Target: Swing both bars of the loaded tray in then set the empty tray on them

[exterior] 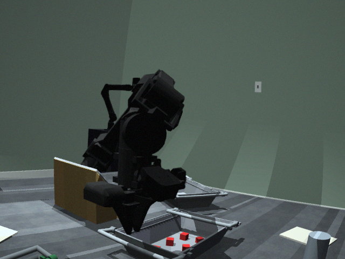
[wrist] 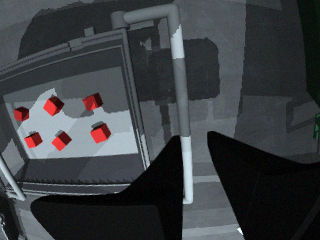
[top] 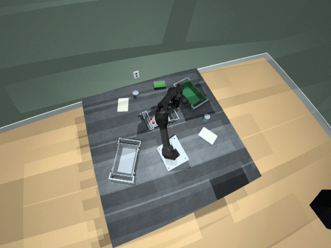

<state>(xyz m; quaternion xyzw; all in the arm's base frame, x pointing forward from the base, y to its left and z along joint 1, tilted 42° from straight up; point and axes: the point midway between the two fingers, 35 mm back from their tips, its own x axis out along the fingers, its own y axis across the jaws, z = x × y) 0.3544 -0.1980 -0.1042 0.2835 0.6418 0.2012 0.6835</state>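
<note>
The loaded tray (exterior: 214,242) (wrist: 133,100) holds several red blocks (top: 154,124) (exterior: 170,241) (wrist: 53,106). One wire bar (exterior: 194,216) (wrist: 10,177) is swung out beyond one end. The other bar (exterior: 125,243) (wrist: 182,100) is swung out beyond its end. My gripper (exterior: 133,231) (wrist: 194,139) is slightly open and empty, fingers down, close over one swung-out bar. That bar shows between and beside the fingertips in the wrist view; contact cannot be told. The empty grey tray (top: 136,154) stands on the table apart, its bars at its ends. The arm partly hides the loaded tray in the top view.
A green tray (top: 193,92) stands at the back right. A green block (top: 159,84), two grey cylinders (top: 135,94) (top: 206,117) and two pale cards (top: 122,105) (top: 208,135) lie around. The arm stands on a white-topped wedge (top: 180,149) (exterior: 75,189).
</note>
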